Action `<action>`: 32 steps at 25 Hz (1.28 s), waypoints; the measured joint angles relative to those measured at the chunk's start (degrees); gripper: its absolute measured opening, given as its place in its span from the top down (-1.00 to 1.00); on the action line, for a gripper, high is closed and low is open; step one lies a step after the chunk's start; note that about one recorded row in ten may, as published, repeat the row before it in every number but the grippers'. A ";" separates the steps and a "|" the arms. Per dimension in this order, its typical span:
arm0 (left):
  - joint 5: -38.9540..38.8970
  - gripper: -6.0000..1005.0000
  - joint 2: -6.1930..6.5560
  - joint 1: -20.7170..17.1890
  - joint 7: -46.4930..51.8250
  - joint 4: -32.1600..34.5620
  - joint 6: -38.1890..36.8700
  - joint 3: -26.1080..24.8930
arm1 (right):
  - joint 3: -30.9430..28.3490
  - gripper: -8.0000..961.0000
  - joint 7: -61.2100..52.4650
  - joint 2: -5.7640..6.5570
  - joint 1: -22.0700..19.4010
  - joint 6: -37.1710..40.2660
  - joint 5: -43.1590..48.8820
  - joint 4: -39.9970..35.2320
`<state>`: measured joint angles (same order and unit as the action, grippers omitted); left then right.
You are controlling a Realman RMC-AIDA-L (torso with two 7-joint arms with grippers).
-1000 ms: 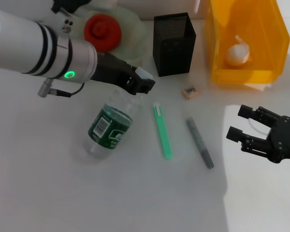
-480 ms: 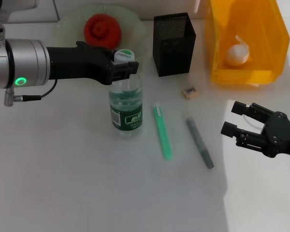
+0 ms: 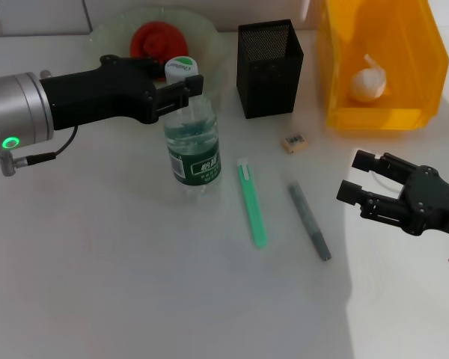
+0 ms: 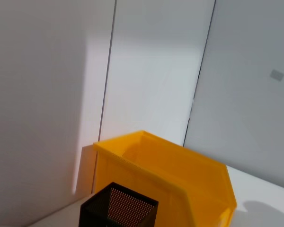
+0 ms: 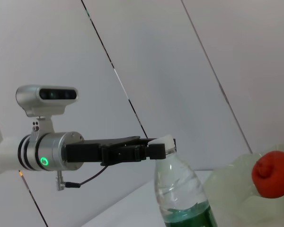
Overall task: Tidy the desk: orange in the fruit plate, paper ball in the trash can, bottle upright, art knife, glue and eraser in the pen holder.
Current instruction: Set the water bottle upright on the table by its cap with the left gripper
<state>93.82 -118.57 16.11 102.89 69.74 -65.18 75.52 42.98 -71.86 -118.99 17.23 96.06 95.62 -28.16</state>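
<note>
The bottle [image 3: 193, 146] stands upright on the table, white cap on top. My left gripper [image 3: 181, 91] is shut on its neck just under the cap; the right wrist view shows the same grip on the bottle [image 5: 179, 189]. The orange [image 3: 157, 41] lies in the fruit plate [image 3: 213, 41]. The paper ball [image 3: 367, 82] rests inside the trash can [image 3: 382, 112]. On the table lie the eraser [image 3: 293, 142], a green art knife [image 3: 252, 203] and a dark grey glue stick [image 3: 309, 221]. The pen holder [image 3: 269, 69] stands behind them. My right gripper [image 3: 352, 176] hovers open, right of the glue.
The trash can [image 4: 180, 175] and pen holder [image 4: 118, 208] stand side by side at the table's far edge, against a white wall. The orange [image 5: 273, 172] and fruit plate [image 5: 232, 198] sit just behind the bottle.
The bottle went from lying tilted on the table to standing upright, held by my left gripper. My right gripper drifted slightly left and up.
</note>
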 joint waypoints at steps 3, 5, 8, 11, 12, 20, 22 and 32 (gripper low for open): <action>-6.26 0.12 -0.02 -0.02 -7.65 -5.74 -0.19 -1.33 | -0.18 -0.76 -0.01 -0.06 0.29 0.00 0.00 0.63; -10.66 0.12 -0.03 0.00 -12.75 -9.74 -0.29 -2.08 | -0.27 -0.76 -0.02 -0.08 0.61 0.00 0.00 1.10; -18.13 0.12 0.02 0.26 -21.38 -17.27 -1.36 -3.93 | -0.34 -0.76 -0.02 -0.09 0.83 0.00 0.01 1.40; -22.93 0.12 0.09 1.06 -29.03 -24.89 -5.23 -7.47 | -0.36 -0.76 0.01 -0.11 0.90 -0.02 0.00 1.43; -23.95 0.11 0.09 1.40 -31.35 -27.08 -6.58 -8.56 | -0.36 -0.76 0.09 -0.10 0.96 -0.07 0.01 1.45; -32.93 0.11 -0.07 4.57 -53.91 -45.27 -15.12 -14.46 | 0.08 -0.76 0.39 -0.11 1.70 -0.24 -0.18 2.02; -34.42 0.11 -0.09 5.24 -56.83 -47.88 -15.42 -14.49 | 0.13 -0.76 0.48 -0.11 2.04 -0.25 -0.18 2.49; -37.16 0.12 -0.55 7.78 -65.30 -53.64 -15.47 -14.38 | 0.17 -0.76 0.85 -0.28 2.48 -0.25 -0.08 3.57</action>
<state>56.66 -119.12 23.89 37.58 16.09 -80.65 61.13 43.15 -71.01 -119.26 19.71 95.81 95.54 -24.59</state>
